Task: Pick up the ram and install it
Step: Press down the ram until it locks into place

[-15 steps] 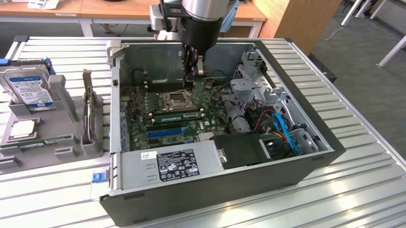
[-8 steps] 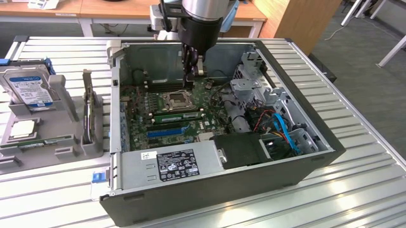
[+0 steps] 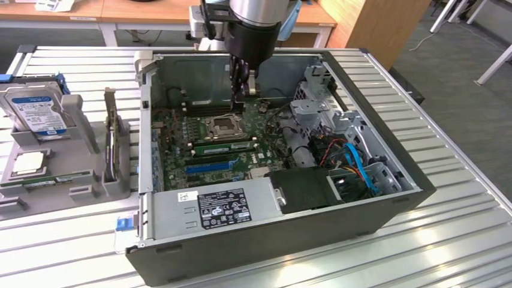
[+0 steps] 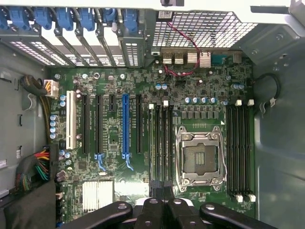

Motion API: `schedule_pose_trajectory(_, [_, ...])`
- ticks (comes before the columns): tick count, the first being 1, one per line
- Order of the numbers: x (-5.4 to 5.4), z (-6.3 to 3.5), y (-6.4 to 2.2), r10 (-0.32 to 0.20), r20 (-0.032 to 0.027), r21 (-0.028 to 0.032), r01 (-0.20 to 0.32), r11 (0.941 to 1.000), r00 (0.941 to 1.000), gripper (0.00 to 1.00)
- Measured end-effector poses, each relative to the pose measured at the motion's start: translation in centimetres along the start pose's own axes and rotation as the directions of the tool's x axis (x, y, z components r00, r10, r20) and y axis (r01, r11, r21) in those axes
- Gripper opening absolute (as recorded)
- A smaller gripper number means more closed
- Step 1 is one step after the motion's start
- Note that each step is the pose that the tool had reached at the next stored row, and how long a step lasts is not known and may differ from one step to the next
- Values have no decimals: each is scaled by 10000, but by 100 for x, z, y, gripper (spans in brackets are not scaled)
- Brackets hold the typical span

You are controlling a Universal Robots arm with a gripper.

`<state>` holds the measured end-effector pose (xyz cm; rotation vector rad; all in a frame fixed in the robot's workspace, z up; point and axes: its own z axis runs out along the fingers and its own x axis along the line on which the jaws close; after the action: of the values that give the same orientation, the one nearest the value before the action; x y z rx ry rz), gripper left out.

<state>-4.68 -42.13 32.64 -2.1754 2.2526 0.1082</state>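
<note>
The pincer [image 3: 242,96], jaws closed with nothing between them, hangs inside the open computer case [image 3: 384,198] above the motherboard [image 4: 119,191]. The ram [image 3: 226,143] (a thin green stick) sits seated just below the CPU socket [image 3: 224,127], centre frame.

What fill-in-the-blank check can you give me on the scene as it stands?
1. The gripper hangs inside the open ____.
2. Its jaws are ____.
3. The hard drive stands outside it, at the exterior view's ____.
Missing words: case; shut; left.
</note>
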Motion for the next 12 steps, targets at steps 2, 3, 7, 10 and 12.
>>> schedule_pose_trajectory(2, [0, 0, 0, 120, 6, 6, -120, 9999, 9999, 10])
schedule_pose_trajectory(3, [0, 0, 0, 189, 9, 10, -189, 9998, 9998, 10])
schedule_pose_trajectory(7, [0, 0, 0, 494, 23, 25, -494, 9988, 9988, 10])
schedule_pose_trajectory(10, [0, 0, 0, 724, 34, 38, -724, 9974, 9974, 10])
schedule_pose_trajectory(12, [0, 0, 0, 889, 42, 46, -889, 9960, 9960, 10])
